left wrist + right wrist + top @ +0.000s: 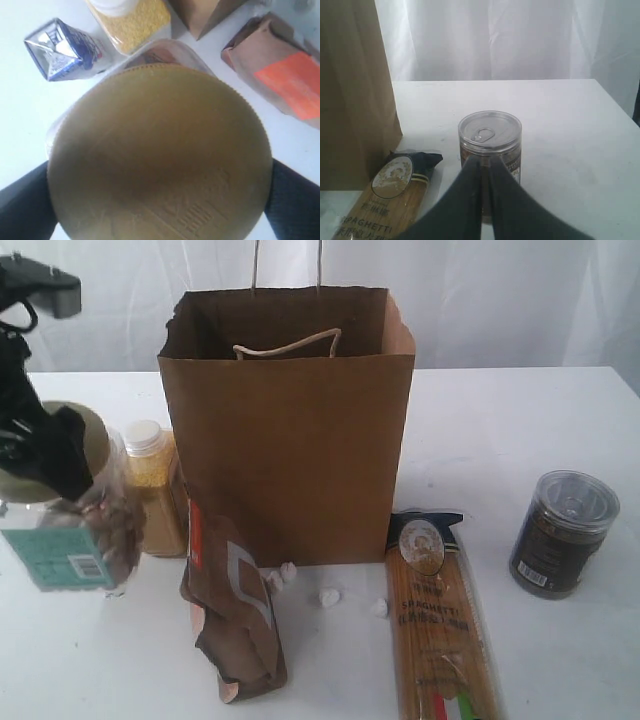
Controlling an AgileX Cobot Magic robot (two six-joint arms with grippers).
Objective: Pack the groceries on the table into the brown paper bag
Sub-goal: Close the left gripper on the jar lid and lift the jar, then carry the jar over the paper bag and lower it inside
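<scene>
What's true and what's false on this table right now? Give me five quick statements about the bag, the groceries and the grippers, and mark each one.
1. The brown paper bag stands upright with its mouth open. True.
2. The spaghetti packet is inside the bag. False: it lies on the table in front of the bag.
3. The left gripper straddles the tan lid of the clear jar. True.
4. The right gripper is wide open. False: its fingers are pressed together, holding nothing.
5. The dark jar lies on its side. False: it stands upright on the table.
</scene>
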